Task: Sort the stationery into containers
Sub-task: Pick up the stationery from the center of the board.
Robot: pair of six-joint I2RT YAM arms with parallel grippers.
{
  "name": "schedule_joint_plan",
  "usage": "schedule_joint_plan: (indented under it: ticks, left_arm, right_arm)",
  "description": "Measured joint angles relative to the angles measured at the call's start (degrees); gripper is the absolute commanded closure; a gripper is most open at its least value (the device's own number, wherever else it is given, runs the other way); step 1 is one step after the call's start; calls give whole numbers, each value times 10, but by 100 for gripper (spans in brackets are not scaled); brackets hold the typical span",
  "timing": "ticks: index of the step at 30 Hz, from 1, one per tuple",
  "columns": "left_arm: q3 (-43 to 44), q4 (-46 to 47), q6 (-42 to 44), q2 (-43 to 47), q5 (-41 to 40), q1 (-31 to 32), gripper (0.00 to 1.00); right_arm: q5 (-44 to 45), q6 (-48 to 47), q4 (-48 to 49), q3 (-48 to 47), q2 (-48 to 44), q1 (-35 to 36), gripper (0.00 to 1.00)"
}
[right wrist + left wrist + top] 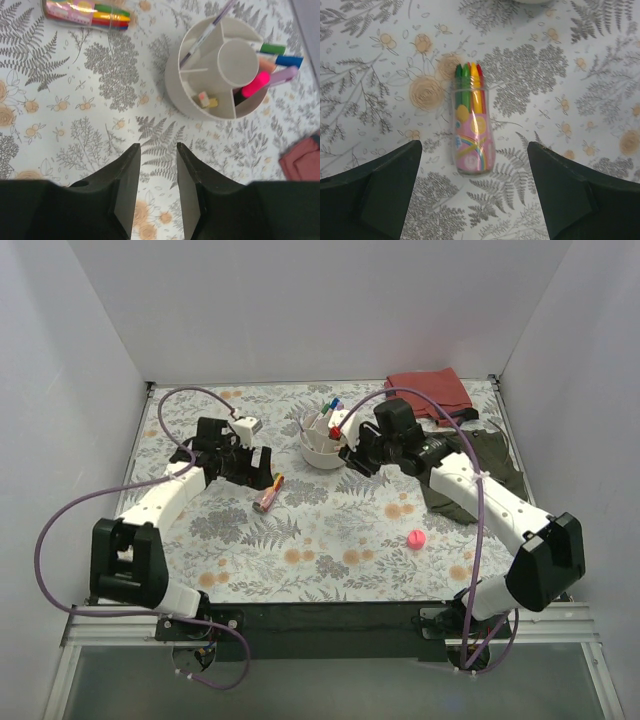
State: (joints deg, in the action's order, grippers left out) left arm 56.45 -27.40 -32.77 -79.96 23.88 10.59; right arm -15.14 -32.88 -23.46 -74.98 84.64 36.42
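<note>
A pink rainbow-patterned tube (472, 135) holding coloured pens lies on the floral cloth; it also shows in the top view (268, 493) and in the right wrist view (85, 13). My left gripper (475, 190) is open and empty, its jaws wide on either side just short of the tube. The round white bowl (323, 450) has compartments around a central cup (239, 61) and holds pens, a pink highlighter (254, 84) and tan bits (206, 100). My right gripper (158, 160) is open and empty, hovering beside the bowl. A pink ball (416, 538) lies at the right front.
A folded red cloth (430, 392) lies at the back right. An olive-green cloth (490, 465) lies under my right arm. White walls enclose the table on three sides.
</note>
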Motion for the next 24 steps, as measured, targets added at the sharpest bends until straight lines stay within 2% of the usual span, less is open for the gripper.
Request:
schedule_joint_plan:
  ticks: [3,9,20,24]
  left_arm:
    - [49,0,19,-73,-34,9,15]
    - [123,9,45,-155,-73,20,15]
    - [134,3,99,-195,-113,104,14]
    - [134,3,110,-203,-130,111,14]
  right_arm:
    - [16,18,-5,53,-33,-5,53]
    - [24,40,-5,84,-67,-44,53]
    - [23,45,-2,86,-73,-106,53]
    - [16,47,1,94,-73,-117,53]
